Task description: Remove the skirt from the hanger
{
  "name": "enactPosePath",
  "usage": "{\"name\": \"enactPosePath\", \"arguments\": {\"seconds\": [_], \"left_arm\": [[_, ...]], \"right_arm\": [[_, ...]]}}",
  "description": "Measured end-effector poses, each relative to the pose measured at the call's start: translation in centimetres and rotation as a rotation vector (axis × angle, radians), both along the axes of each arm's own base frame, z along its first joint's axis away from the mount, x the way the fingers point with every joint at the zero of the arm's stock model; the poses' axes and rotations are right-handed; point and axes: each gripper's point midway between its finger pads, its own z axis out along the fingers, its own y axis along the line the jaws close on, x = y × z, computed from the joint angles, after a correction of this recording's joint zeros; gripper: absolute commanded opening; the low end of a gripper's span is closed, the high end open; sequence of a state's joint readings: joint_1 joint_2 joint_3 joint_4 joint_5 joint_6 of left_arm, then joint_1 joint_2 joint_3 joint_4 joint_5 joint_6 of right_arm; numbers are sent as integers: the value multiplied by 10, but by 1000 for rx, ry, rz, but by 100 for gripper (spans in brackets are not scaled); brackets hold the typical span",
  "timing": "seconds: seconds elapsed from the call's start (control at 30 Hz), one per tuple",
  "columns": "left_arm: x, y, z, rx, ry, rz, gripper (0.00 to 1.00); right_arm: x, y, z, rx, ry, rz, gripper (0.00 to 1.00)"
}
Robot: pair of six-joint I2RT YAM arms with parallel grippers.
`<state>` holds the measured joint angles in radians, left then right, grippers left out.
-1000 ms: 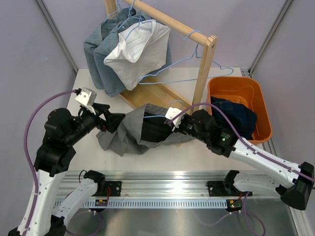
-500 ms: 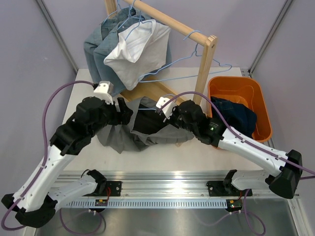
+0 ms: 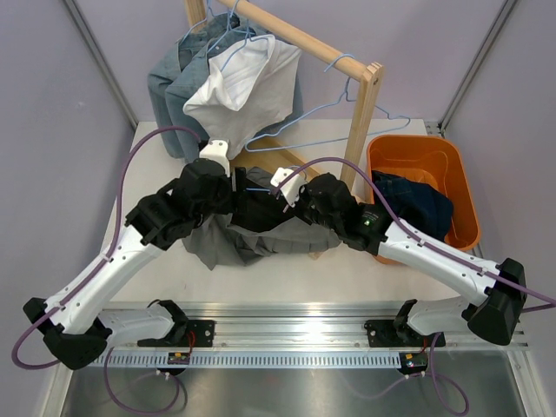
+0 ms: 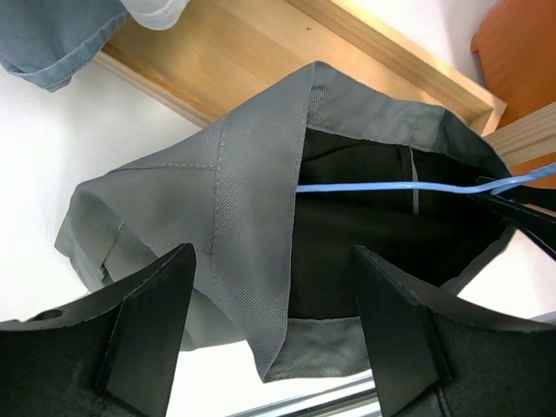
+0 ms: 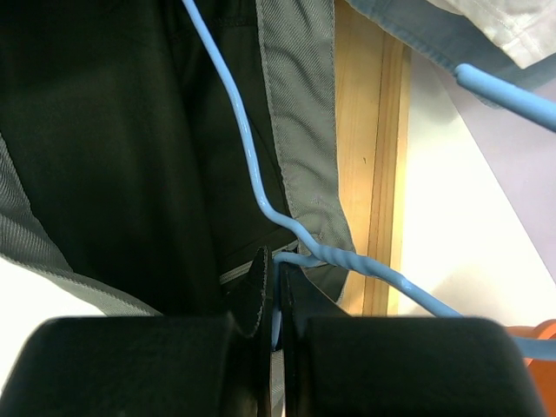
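Right tool (image 5: 274, 278) is clenched on the blue wire hanger (image 5: 252, 174) just below its twisted neck. My left tool (image 4: 271, 252) hangs with jaws spread wide above the grey skirt (image 4: 243, 200), which hangs above the table (image 3: 287, 278) in front of the wooden rack base (image 4: 261, 52), the hanger's bar running across its open waist. It looks like light, limp twill, likely to bunch and drag rather than slide, so I reckon the folded waistband edge beside the wire is the spot to pinch.
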<state>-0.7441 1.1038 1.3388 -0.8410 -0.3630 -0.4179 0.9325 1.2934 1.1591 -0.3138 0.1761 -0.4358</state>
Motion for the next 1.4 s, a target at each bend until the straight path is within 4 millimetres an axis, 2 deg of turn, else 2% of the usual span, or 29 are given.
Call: {"name": "enactPosePath", "arguments": {"seconds": [0.17, 0.3, 0.33, 0.4, 0.43, 0.5, 0.8, 1.03, 1.17, 1.27, 1.33, 1.37, 1.4], "left_arm": [[2, 0, -11, 64, 18, 6, 66], [5, 5, -22, 134, 25, 19, 45], [6, 8, -24, 154, 23, 25, 34], [7, 13, -27, 185, 19, 38, 23], [8, 16, -28, 206, 14, 44, 11], [11, 21, -29, 242, 2, 53, 0], [19, 52, -15, 359, -67, 100, 0], [25, 98, 11, 390, -109, 197, 0], [26, 122, 14, 393, -97, 244, 0], [24, 125, 12, 371, -80, 242, 0], [24, 120, 10, 339, -72, 222, 0], [24, 117, 8, 321, -68, 209, 1], [23, 113, 6, 300, -67, 194, 8]], "right_arm": [[0, 0, 0, 6, 5, -4, 0], [0, 0, 0, 10, 10, -7, 0], [0, 0, 0, 11, 11, -8, 0], [-1, 0, -1, 12, 14, -9, 0], [-1, 0, -1, 12, 17, -10, 0], [-1, 0, -2, 12, 21, -11, 0], [-9, -9, 6, 38, 5, -9, 0], [-19, -21, -8, 57, -29, 12, 0], [-25, -23, -5, 95, -58, 37, 0], [-28, -25, 0, 121, -81, 48, 0], [-30, -27, 0, 124, -84, 49, 0], [-30, -27, 0, 123, -82, 49, 0], [-30, -28, 0, 123, -80, 47, 0]]}}
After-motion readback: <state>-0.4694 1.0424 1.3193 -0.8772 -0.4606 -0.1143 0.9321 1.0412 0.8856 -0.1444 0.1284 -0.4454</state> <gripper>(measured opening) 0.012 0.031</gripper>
